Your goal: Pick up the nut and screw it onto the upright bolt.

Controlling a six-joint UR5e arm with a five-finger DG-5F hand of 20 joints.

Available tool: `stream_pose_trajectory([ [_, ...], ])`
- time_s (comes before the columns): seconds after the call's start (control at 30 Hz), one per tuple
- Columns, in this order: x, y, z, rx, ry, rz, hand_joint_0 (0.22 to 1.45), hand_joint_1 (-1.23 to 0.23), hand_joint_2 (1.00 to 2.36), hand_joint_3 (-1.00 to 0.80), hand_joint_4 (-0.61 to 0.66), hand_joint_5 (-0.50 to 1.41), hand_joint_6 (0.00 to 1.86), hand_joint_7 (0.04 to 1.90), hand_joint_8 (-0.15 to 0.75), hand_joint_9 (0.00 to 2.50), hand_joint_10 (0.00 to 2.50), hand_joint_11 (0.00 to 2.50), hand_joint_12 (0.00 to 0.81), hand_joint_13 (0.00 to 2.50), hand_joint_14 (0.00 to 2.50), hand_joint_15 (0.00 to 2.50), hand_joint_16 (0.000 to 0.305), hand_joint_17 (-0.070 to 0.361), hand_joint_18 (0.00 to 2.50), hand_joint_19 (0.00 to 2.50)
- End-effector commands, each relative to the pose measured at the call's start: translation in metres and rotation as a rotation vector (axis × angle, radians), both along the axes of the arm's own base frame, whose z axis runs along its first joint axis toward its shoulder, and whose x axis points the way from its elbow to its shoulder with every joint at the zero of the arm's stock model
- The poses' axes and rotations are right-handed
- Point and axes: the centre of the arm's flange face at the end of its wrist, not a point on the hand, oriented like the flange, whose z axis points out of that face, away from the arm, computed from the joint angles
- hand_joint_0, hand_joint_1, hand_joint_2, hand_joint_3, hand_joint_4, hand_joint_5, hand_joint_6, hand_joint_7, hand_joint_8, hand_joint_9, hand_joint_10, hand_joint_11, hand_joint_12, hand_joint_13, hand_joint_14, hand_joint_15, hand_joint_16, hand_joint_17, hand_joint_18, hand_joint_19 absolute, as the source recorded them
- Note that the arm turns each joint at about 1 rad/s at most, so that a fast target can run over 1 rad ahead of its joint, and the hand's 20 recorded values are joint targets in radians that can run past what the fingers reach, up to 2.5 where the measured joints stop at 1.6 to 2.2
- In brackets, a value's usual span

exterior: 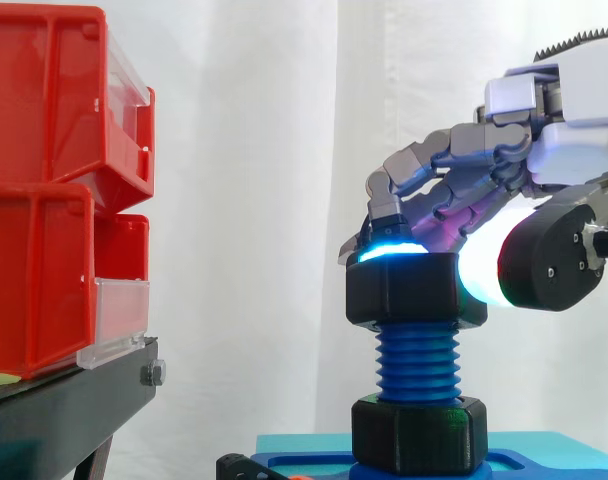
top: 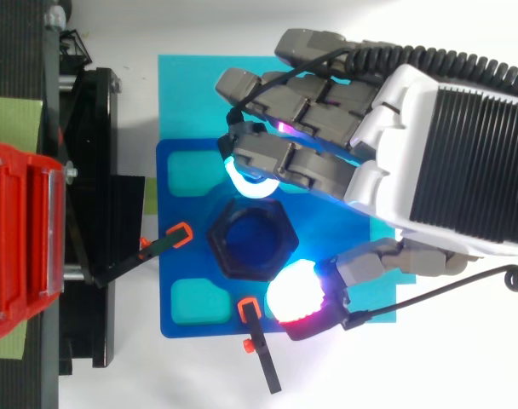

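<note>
Top nut (exterior: 414, 290): matt black plastic, faintly grainy. 
Bolt (exterior: 417, 365): blue plastic, dull sheen on the thread. 
Red bins (exterior: 44, 150): smooth glossy plastic with clear plastic fronts (exterior: 119, 320). 
Stand (exterior: 54, 420): matt black metal. 
Curtain (exterior: 254, 150): white cloth. 
Hand (top: 395, 128): fingers (exterior: 434, 150) have matt grey shells and translucent pads.

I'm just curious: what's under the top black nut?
Under the top nut: the blue bolt, threads bare, then a second black nut on the base. The bolt's foot is hidden inside that nut.
</note>
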Motion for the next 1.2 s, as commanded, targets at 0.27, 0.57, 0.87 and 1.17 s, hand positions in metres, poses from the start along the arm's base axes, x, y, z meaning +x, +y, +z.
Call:
stream_pose_trajectory([
  [0.27, 0.000, -0.001, 0.000, 0.000, 0.001, 0.002, 0.54, -0.58, 1.01, -0.43, 0.33, -0.15, 0.51, 1.32, 0.329, 0.53, 0.00, 0.00, 0.310, 0.72, 0.00, 0.03, 0.034, 0.076, 0.54, 0.03],
  [0.57, 0.000, -0.003, -0.001, -0.001, 0.004, 0.005, 0.47, -0.51, 1.00, -0.50, 0.33, -0.18, 0.50, 1.09, 0.331, 0.49, 0.00, 0.00, 0.362, 0.59, 0.00, 0.00, 0.046, 0.103, 0.53, 0.05],
  [0.87, 0.000, -0.006, -0.001, -0.001, 0.006, 0.009, 0.42, -0.39, 1.00, -0.50, 0.25, -0.21, 0.50, 0.74, 0.314, 0.43, 0.00, 0.00, 0.391, 0.47, 0.00, 0.00, 0.054, 0.122, 0.43, 0.02],
  [1.17, 0.001, -0.011, 0.005, -0.003, 0.002, 0.006, 0.42, -0.28, 1.00, -0.50, 0.22, -0.22, 0.50, 0.63, 0.292, 0.36, 0.00, 0.00, 0.398, 0.34, 0.00, 0.00, 0.055, 0.123, 0.27, 0.00],
])
